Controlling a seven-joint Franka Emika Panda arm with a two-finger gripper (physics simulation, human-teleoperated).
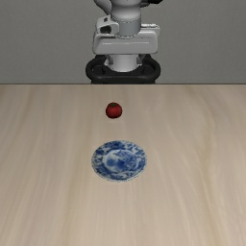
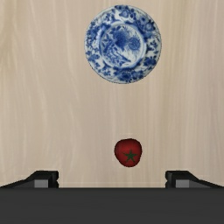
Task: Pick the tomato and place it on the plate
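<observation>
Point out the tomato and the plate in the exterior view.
tomato (image 1: 114, 110), exterior view, centre of its red body.
plate (image 1: 97, 160), exterior view, blue-patterned rim on the exterior view's left.

The arm (image 1: 123, 38) is cut off by the exterior view's top edge. In the wrist view the fingers (image 2: 42, 178) of the gripper (image 2: 115, 179) are hidden past their tips by a dark band (image 2: 112, 206), possibly its own body.

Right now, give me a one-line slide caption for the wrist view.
Open gripper above a red tomato, the blue-patterned plate lying beyond it on the pale wooden table.
</observation>
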